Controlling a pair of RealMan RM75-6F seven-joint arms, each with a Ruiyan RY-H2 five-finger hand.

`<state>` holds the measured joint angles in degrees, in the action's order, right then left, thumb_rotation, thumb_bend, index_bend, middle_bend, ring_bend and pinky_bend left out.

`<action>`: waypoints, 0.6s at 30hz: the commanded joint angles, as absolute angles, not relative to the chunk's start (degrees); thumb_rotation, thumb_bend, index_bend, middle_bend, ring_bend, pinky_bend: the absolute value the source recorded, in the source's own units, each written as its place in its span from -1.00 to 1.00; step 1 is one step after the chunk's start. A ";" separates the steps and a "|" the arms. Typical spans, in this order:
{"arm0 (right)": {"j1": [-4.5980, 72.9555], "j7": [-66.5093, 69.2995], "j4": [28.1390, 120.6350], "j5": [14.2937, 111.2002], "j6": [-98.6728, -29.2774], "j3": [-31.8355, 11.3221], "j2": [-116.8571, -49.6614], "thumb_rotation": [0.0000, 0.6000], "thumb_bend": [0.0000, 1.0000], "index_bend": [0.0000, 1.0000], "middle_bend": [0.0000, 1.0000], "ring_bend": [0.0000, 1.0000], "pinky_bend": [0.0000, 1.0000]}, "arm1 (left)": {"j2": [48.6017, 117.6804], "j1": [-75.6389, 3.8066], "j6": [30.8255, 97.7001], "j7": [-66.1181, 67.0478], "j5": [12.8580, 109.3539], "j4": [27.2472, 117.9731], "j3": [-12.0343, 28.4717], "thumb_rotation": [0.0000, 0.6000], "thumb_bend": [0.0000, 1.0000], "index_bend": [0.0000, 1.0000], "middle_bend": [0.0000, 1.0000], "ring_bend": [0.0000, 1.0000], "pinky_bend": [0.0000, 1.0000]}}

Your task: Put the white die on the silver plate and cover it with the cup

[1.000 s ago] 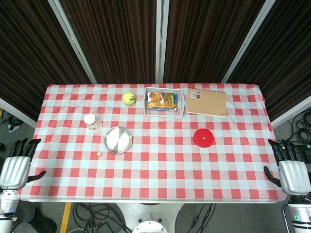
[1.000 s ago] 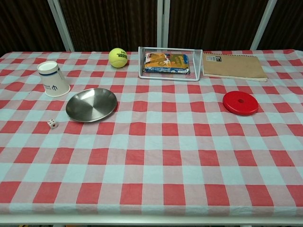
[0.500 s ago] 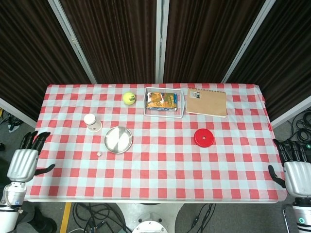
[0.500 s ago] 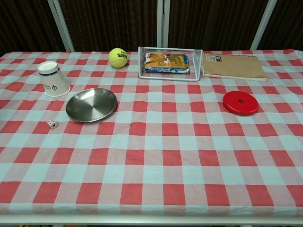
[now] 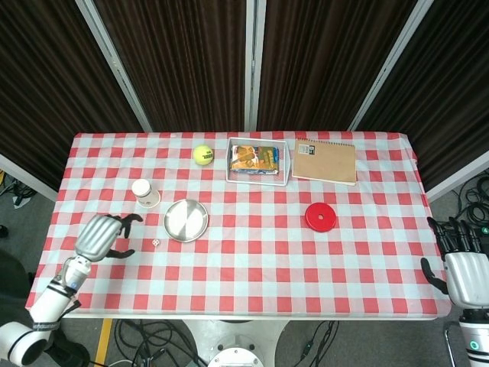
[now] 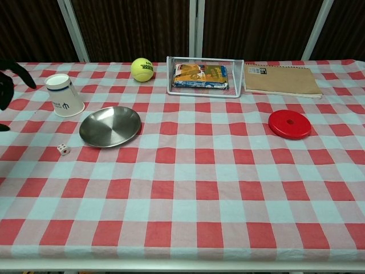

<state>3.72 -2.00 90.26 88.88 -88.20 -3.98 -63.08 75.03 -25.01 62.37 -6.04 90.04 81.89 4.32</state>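
A small white die (image 5: pixel 155 242) (image 6: pixel 63 149) lies on the checked cloth just left of the silver plate (image 5: pixel 186 220) (image 6: pixel 110 126). The white paper cup (image 5: pixel 144 192) (image 6: pixel 64 95) stands upside down behind and left of the plate. My left hand (image 5: pixel 103 236) hovers over the table's left side, a short way left of the die, fingers spread and holding nothing; the chest view shows only its dark fingertips (image 6: pixel 7 80) at the left edge. My right hand (image 5: pixel 461 269) hangs open beyond the table's right front corner, far from all three objects.
A yellow tennis ball (image 5: pixel 202 155) sits at the back, beside a wire tray (image 5: pixel 258 161) holding a snack packet. A brown notebook (image 5: pixel 325 160) lies at the back right and a red disc (image 5: pixel 321 217) to the right of centre.
My left hand has swung in from beyond the table's left edge to a spot over the cloth near the die. The right hand has barely moved.
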 commanded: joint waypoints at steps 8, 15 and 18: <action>3.66 -1.98 90.30 88.75 -88.22 -3.95 -63.19 1.00 -0.35 -0.93 -0.60 -1.00 -1.00 | 81.94 -30.58 56.07 -7.60 91.15 74.46 1.97 1.00 -0.48 -0.23 0.75 0.67 0.72; 3.69 -1.45 89.89 88.53 -87.84 -3.82 -63.56 1.00 -0.35 -0.93 -0.60 -1.00 -1.00 | 85.80 -31.24 55.86 -8.94 90.75 69.18 0.78 1.00 -0.41 -0.17 0.76 0.69 0.72; 3.67 -1.46 89.80 88.51 -87.92 -3.87 -63.53 1.00 -0.35 -0.93 -0.60 -1.00 -1.00 | 86.68 -31.57 55.00 -8.79 90.12 67.23 0.36 1.00 -0.37 -0.17 0.76 0.69 0.72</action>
